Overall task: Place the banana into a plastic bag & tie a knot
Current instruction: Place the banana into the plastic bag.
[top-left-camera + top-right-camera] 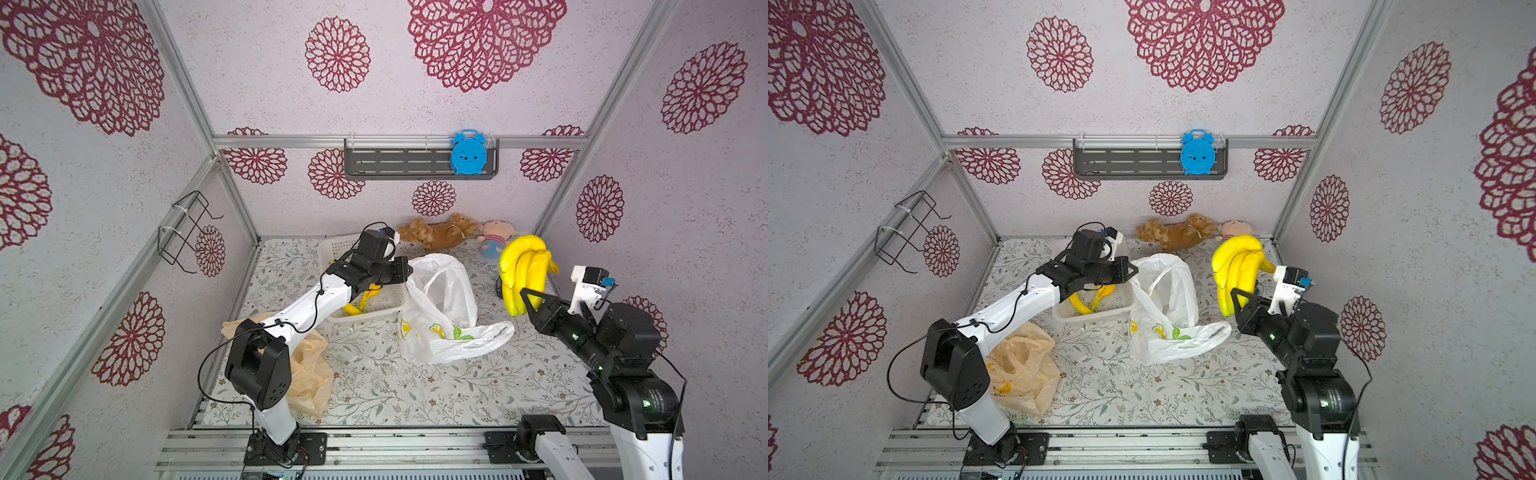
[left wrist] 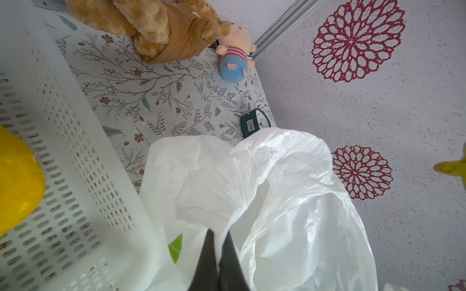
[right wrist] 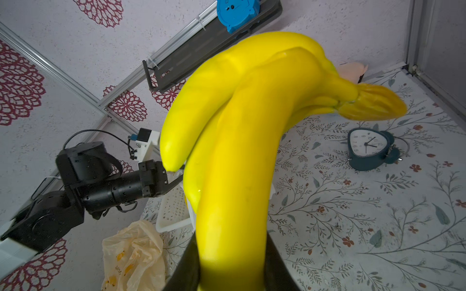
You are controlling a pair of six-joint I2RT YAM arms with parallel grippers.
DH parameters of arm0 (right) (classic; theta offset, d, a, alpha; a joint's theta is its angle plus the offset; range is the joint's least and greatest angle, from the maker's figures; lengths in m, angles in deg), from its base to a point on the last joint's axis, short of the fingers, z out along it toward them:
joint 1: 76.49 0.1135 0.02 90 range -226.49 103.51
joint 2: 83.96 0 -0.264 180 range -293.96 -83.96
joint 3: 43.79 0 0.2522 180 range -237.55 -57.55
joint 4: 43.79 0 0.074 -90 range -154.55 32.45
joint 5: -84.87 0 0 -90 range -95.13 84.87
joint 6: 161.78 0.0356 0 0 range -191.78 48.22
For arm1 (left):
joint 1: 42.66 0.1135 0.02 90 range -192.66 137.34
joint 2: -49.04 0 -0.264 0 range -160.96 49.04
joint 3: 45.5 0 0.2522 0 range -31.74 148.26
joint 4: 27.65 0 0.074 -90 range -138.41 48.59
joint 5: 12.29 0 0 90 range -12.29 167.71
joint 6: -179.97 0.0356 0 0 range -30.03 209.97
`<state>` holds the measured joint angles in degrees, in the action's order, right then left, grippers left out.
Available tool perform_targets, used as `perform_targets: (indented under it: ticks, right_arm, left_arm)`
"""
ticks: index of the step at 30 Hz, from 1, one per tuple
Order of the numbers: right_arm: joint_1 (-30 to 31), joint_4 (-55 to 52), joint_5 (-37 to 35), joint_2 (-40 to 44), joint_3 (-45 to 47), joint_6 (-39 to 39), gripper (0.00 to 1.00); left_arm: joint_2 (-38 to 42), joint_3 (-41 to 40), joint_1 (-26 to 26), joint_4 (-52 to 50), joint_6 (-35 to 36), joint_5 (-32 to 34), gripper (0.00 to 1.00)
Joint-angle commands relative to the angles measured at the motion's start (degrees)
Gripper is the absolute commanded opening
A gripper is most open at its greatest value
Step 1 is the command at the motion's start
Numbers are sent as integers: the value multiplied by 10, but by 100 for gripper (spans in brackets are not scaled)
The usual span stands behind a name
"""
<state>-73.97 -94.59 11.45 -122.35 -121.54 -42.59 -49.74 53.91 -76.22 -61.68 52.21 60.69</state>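
Observation:
A yellow banana bunch (image 1: 524,272) (image 1: 1239,270) hangs in the air at the right, above the floral table. My right gripper (image 1: 538,296) (image 1: 1246,296) (image 3: 232,252) is shut on one banana (image 3: 239,151) near its lower end, stem pointing away. A white plastic bag (image 1: 440,307) (image 1: 1163,307) (image 2: 264,201) stands mid-table with its mouth gaping toward the bunch. My left gripper (image 1: 409,270) (image 1: 1133,270) (image 2: 219,234) is shut on the bag's upper edge and holds it lifted.
A white basket (image 1: 365,316) (image 2: 75,151) holding another banana (image 1: 1079,305) sits under the left arm. A beige bag (image 1: 307,374) lies front left. A teddy bear (image 1: 440,232), a doll (image 1: 494,239) and a dark alarm clock (image 3: 370,148) lie at the back right.

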Motion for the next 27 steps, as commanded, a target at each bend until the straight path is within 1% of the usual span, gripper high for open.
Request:
perform_targets:
  ticks: [1,2,5,7,8,11,13,15,19,21,24,27]
  right_arm:
    - [-2,55,-22,-34,-5,-16,0]
    - [-2,67,7,-44,-4,-12,0]
    - [-2,125,154,-49,25,20,0]
    - [1,130,218,-40,39,27,0]
    - [2,120,227,-26,43,22,0]
    - [2,77,223,8,36,-1,0]
    - [2,75,233,27,33,3,0]
    - [2,108,262,41,39,27,0]
    - [2,192,355,47,72,113,0]
    - [2,186,379,40,83,125,0]
    - [2,145,402,28,93,107,0]
    - [3,99,411,13,101,77,0]
  left_arm:
    - [31,1,-12,25,8,19,0]
    - [32,2,-12,26,10,24,0]
    - [21,15,-9,20,14,43,0]
    - [10,27,-6,17,15,40,0]
    - [4,33,-7,16,16,39,0]
    - [-8,46,-8,17,15,34,0]
    - [-17,53,-7,16,14,30,0]
    - [-22,57,-8,17,13,26,0]
    - [-31,63,-8,17,12,26,0]
    - [-36,73,-8,10,13,28,0]
    - [-38,80,-9,9,13,29,0]
    - [-40,81,-8,15,11,27,0]
